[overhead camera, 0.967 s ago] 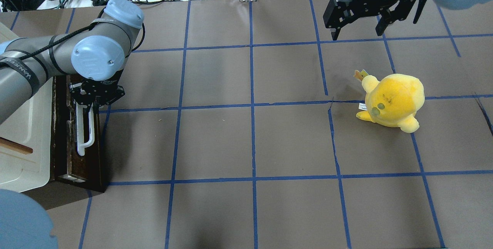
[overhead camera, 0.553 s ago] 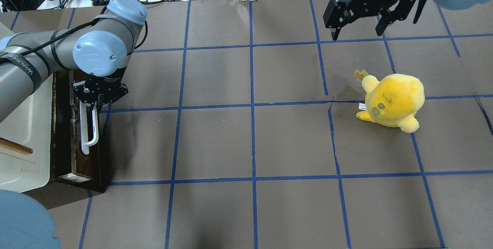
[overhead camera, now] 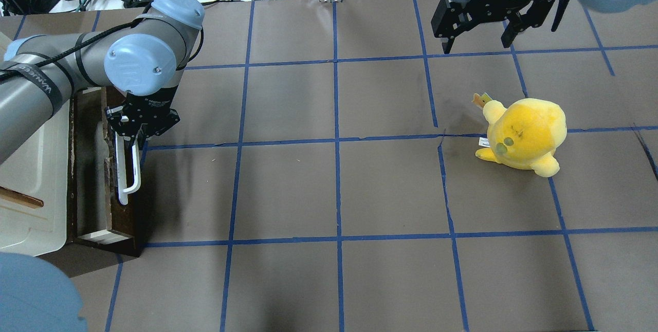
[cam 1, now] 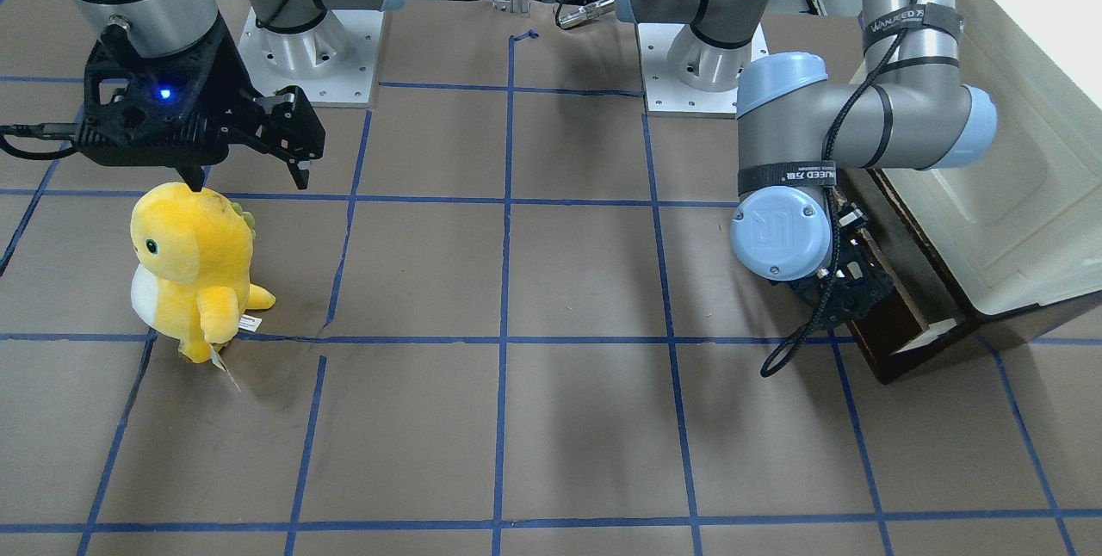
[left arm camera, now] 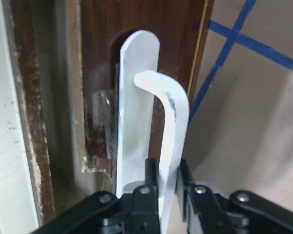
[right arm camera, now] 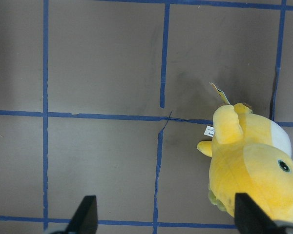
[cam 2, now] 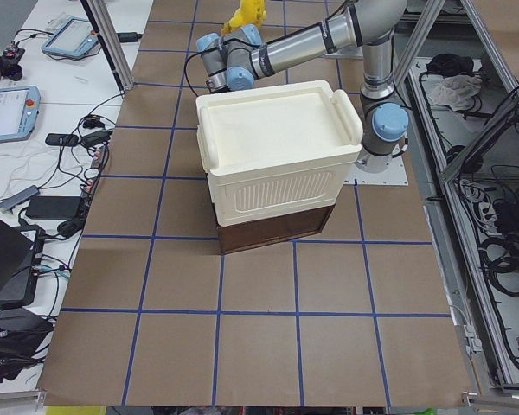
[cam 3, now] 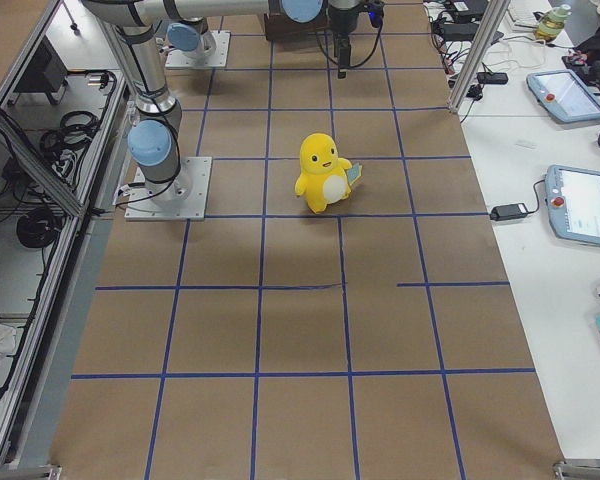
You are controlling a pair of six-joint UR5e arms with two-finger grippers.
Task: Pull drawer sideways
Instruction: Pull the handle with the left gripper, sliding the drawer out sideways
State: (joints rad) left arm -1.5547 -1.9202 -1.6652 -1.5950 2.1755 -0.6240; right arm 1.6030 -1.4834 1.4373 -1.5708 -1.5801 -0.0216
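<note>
Both left gripper (left arm camera: 167,170) fingers (left arm camera: 151,171) seemingly clamp drawer (left arm camera: 97,58) handle (left arm camera: 175,112).

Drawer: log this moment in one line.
left gripper shut on white plastic bar handle | dark brown wooden drawer partly open | right gripper open, far from drawer

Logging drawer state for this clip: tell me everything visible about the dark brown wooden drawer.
The dark brown wooden drawer stands partly out of the cream-white plastic cabinet, at its bottom, showing pale light-wood inner panels and chipped edges. Its long white plastic bar handle faces away from the cabinet; the left end effector is shut on the bar.
</note>
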